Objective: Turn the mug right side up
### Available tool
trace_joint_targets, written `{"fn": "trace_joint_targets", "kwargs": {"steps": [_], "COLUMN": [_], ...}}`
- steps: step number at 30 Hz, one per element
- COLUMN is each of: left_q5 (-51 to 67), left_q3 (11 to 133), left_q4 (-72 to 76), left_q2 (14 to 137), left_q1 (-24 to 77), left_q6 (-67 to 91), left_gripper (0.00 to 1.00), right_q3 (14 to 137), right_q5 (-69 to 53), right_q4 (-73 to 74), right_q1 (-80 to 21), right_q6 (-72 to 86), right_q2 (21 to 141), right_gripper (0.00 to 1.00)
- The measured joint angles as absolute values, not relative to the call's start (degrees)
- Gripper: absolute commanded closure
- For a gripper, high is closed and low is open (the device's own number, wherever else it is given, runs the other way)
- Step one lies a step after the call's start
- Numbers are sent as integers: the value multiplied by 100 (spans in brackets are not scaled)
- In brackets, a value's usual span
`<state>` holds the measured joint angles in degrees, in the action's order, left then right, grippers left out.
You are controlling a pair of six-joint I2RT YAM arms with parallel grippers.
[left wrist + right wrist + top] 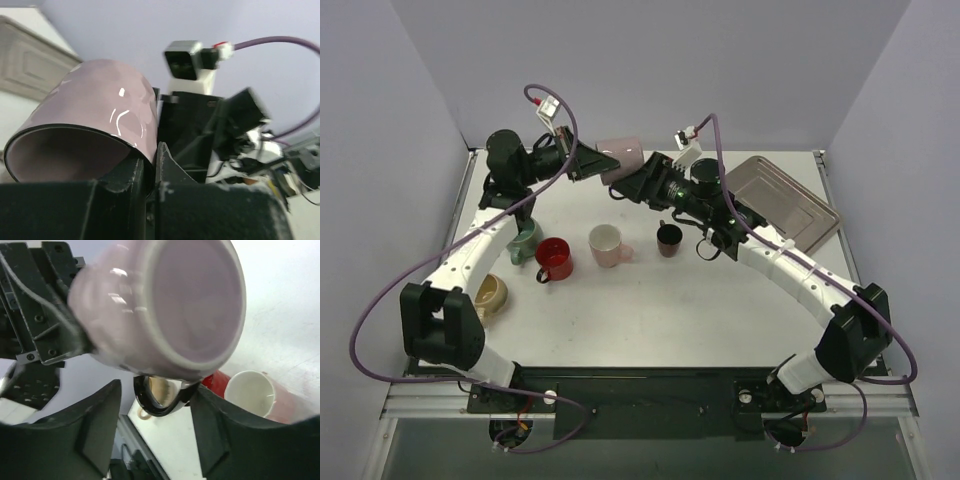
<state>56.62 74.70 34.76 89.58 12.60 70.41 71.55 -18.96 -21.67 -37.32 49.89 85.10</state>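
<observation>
Noting one glossy pink mug (pixel 620 157) aloft, tilted, left of the flat metal tray (pixel 802 200). Left gripper (pixel 152 156) pinches its dark rim; right gripper (pixel 157 401) gapes wide around the looped handle. We count five round cups (pixel 553 258) lower, also left of the tray.

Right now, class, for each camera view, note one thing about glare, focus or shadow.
Left wrist: white glare streaks on the pink mug; the left gripper looms dark and soft. Right wrist: the mug's base takes up the upper middle of the frame, slightly blurred, as is the right gripper below it. Top external: evenly lit and sharp, with only faint shadows on the table.
</observation>
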Motion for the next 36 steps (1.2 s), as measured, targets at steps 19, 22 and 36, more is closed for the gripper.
{"fn": "trace_joint_targets", "kwargs": {"steps": [19,22,36], "left_q5": [1323,777,-40], "left_q3": [8071,6899,5072], "left_q4": [-6547,-6650,-5142], "left_q2": [7074,6969,7249], "left_q1": [3800,4073,4132], "left_q6": [-1391,-1704,-2329], "left_gripper": [100,100,100], "right_q3": [6971,6757,6182], "right_q5": [244,655,1389], "right_q4": [1527,1712,2010], "right_q1": [-3498,-3402,-2915], "right_q6": [2526,2471,2309], "right_q2": [6893,6698,6578], "right_gripper": [7,7,6]}}
